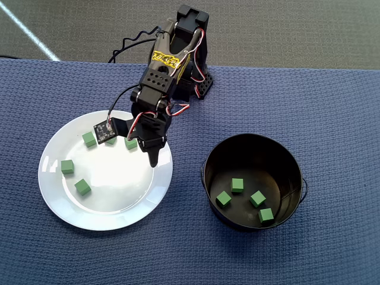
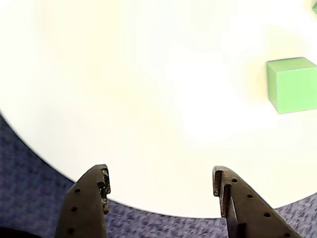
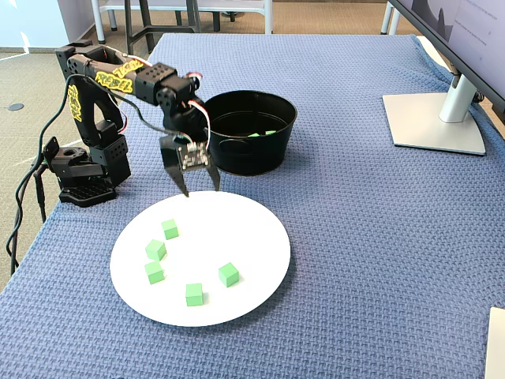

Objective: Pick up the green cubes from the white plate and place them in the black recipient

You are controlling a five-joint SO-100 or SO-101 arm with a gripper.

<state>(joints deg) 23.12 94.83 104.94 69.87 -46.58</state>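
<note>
The white plate (image 1: 65,202) lies left of the black recipient (image 1: 214,160) in the overhead view. Several green cubes rest on the plate, among them one (image 1: 67,167) near its left rim and one (image 3: 229,274) toward its front in the fixed view. Several more green cubes (image 1: 237,185) lie inside the recipient (image 3: 245,158). My gripper (image 3: 198,188) hangs open and empty just above the plate's rim on the recipient side (image 1: 148,153). In the wrist view the gripper (image 2: 159,176) frames bare plate (image 2: 148,99), with one cube (image 2: 292,84) off to the right.
A blue woven cloth (image 3: 355,237) covers the table. The arm's base (image 3: 79,178) and its cable sit at the table's left edge in the fixed view. A monitor stand (image 3: 434,118) is at the back right.
</note>
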